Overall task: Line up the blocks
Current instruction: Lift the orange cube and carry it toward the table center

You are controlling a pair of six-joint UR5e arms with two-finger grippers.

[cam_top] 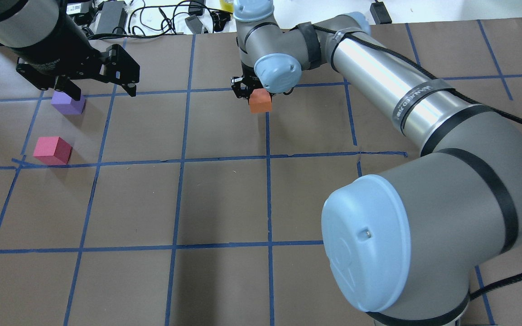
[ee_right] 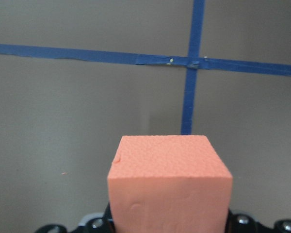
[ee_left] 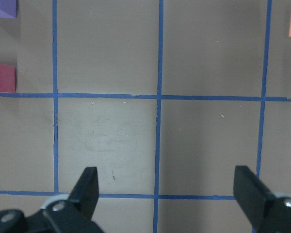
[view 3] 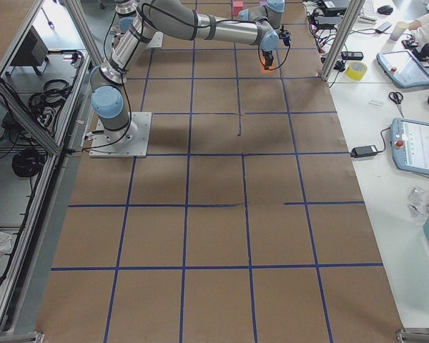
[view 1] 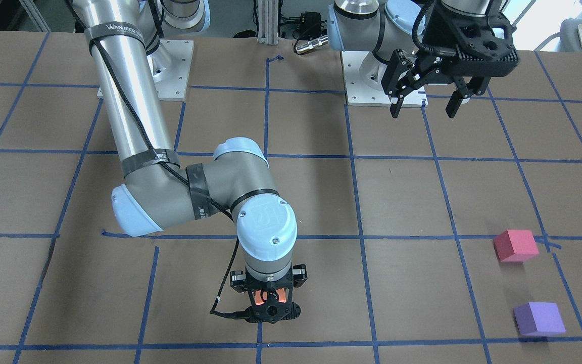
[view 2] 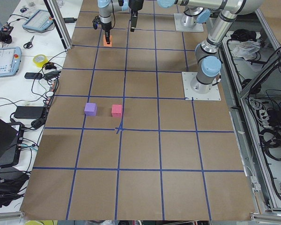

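Along the bench beside the table you are keeping a yellow tape roll (view 2: 39,60), scissors (view 2: 29,43), a tablet (view 2: 4,61) and loose cables (view 2: 42,89), all lying off the work surface. The left gripper (view 1: 425,103) is hanging high with its fingers (ee_left: 87,189) spread wide apart and holding nothing. In the overhead view one finger is overlapping the top edge of the purple block (cam_top: 68,104), but the front view is showing that gripper back near its white mounting plate (view 1: 372,96), well apart from the block.

The table (cam_top: 224,199) is wearing brown covering with a blue tape grid (cam_top: 268,190) marking large squares, and aluminium framing is running along its sides.

The right gripper (cam_top: 254,93) is reaching to the far side, jaws clamped on the orange block (ee_right: 169,179), which is hanging over the middle tape line. It is not touching the table. Its foam-like surface is looking matte and finely pebbled, with sharp edges.

The purple block and the pinkish-red block (cam_top: 52,150) are resting near each other in one square on the robot's left, well apart from the orange one. The pinkish-red one is lying just beside a tape crossing. Both are showing flat, matte faces.
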